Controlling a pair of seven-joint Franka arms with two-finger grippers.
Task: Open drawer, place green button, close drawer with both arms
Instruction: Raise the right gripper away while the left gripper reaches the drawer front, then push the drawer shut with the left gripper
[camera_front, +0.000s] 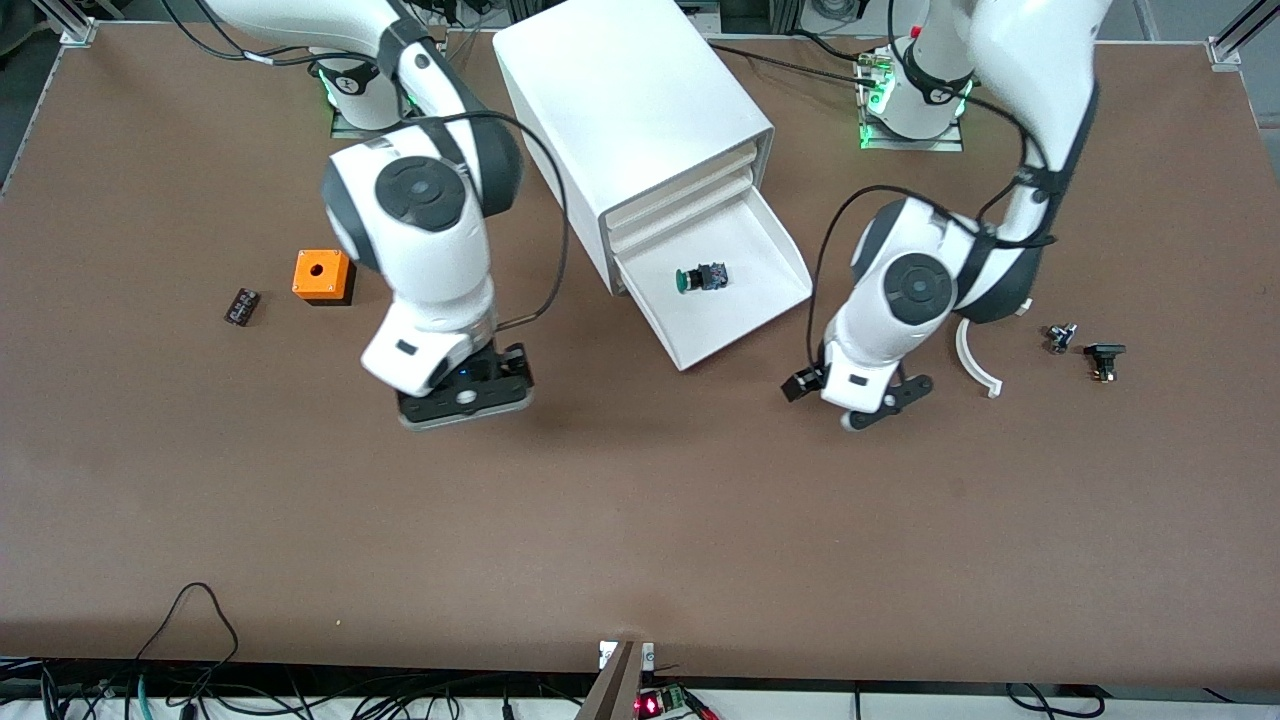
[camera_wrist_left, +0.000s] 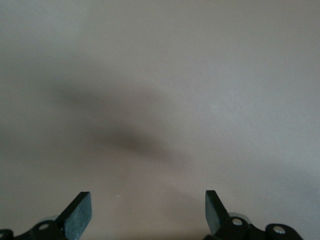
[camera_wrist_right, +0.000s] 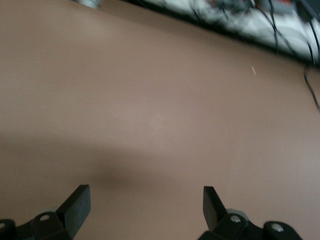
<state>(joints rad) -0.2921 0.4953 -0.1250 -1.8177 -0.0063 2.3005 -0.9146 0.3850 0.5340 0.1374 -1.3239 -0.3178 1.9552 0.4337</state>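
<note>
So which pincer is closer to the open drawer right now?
Left. The left pincer hangs open over the table beside the drawer; the right pincer, open too, is farther off toward its own end.

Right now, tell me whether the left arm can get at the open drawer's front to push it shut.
Probably yes. The left gripper hangs open and empty over bare table, just off the drawer front, with nothing between them. The button already lies inside. The right gripper, also open, is over the table near the other corner.

Button (camera_front: 702, 277) lies in the open drawer (camera_front: 745, 320) — bottommost of cabinet (camera_front: 630, 120).
</note>
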